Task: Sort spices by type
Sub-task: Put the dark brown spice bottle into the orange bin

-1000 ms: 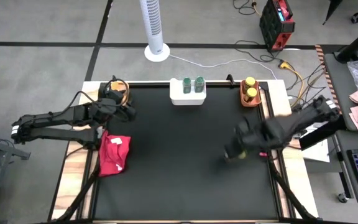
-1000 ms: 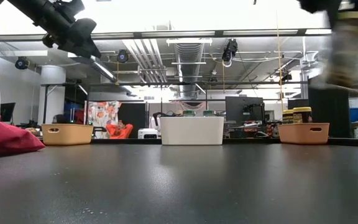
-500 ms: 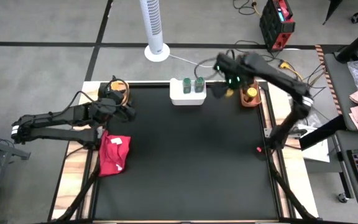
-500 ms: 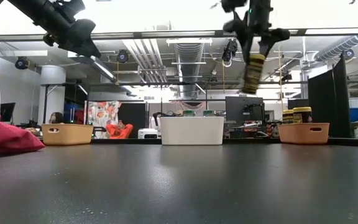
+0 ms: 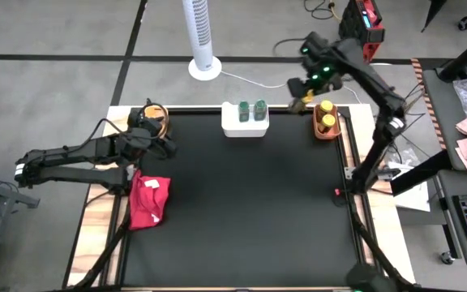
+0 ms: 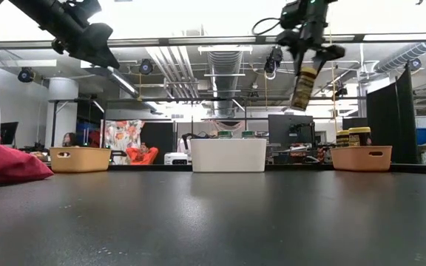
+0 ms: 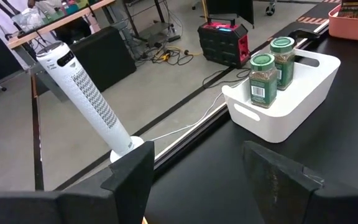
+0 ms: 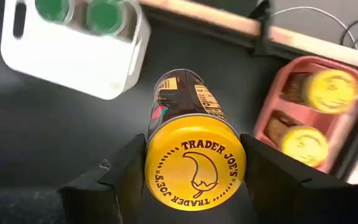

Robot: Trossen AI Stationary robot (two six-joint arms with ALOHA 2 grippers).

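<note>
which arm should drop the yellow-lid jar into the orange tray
Right. Its tool already holds the yellow-lid jar above the table's far edge beside the orange tray; the left tool is open, by the yellow tray.

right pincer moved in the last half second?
Yes. In the high view the right pincer, shut on a yellow-lidded jar, has shifted from beside the white tray toward the orange tray.
</note>
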